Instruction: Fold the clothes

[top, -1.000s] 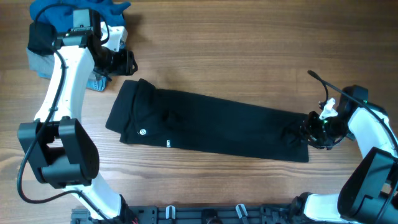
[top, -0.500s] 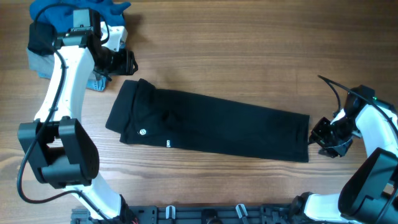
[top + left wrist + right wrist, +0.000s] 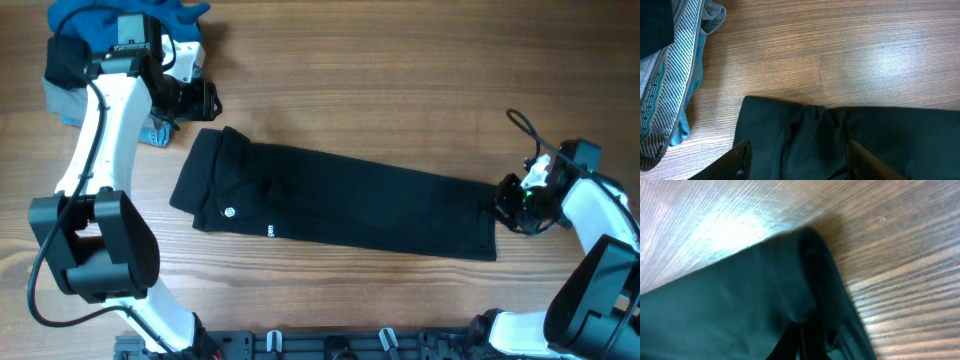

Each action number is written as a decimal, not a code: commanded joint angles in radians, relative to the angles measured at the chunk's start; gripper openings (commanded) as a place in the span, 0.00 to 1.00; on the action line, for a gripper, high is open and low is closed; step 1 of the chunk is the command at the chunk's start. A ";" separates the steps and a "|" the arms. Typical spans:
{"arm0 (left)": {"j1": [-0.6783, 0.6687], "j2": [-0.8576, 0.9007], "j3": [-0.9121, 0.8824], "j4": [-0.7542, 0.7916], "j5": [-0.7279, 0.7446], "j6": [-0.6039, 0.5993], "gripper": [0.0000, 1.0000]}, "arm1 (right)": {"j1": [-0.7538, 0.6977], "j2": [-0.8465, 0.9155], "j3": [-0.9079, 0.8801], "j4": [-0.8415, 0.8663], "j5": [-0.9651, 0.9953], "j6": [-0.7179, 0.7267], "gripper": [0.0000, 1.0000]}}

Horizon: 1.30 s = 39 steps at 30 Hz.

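Across mid-counter (image 3: 380,90), running 9 o'clock to 3 o'clock: clothes (image 3: 335,205), black, soft fabric, laid flat. Markings: small white round mark (image 3: 228,212) and tiny white tag (image 3: 270,232) toward the 9 o'clock end, lettering too small to read. Right end effector (image 3: 512,199): pressed together, empty, just over the hem at the 3 o'clock end. Left end effector (image 3: 193,100): spread, just beside the clothes' 11 o'clock corner.

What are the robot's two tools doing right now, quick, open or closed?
Left tool: open, holding nothing.
Right tool: closed, holding nothing, over the end of the clothes.
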 commanded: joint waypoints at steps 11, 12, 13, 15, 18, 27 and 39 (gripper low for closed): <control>0.003 -0.024 0.016 0.010 -0.002 -0.005 0.66 | -0.011 -0.003 0.181 -0.097 -0.015 -0.135 0.41; 0.003 -0.024 0.016 0.009 -0.002 -0.005 0.67 | -0.012 -0.003 0.217 -0.132 -0.014 -0.157 0.45; 0.003 -0.024 0.016 0.008 -0.002 -0.005 0.68 | -0.012 -0.003 0.225 -0.145 -0.007 -0.175 0.55; 0.003 -0.024 0.016 0.002 -0.010 -0.005 0.68 | -0.012 -0.002 0.212 -0.171 0.103 -0.171 0.74; 0.003 -0.024 0.016 0.005 -0.022 -0.004 0.70 | -0.012 0.011 0.101 -0.111 0.183 -0.196 0.90; 0.003 -0.024 0.016 0.009 -0.021 -0.001 0.76 | -0.014 0.118 -0.037 -0.017 0.082 -0.169 0.82; 0.003 -0.024 0.016 0.010 -0.021 -0.001 0.76 | -0.018 0.126 -0.077 0.060 -0.093 -0.220 0.08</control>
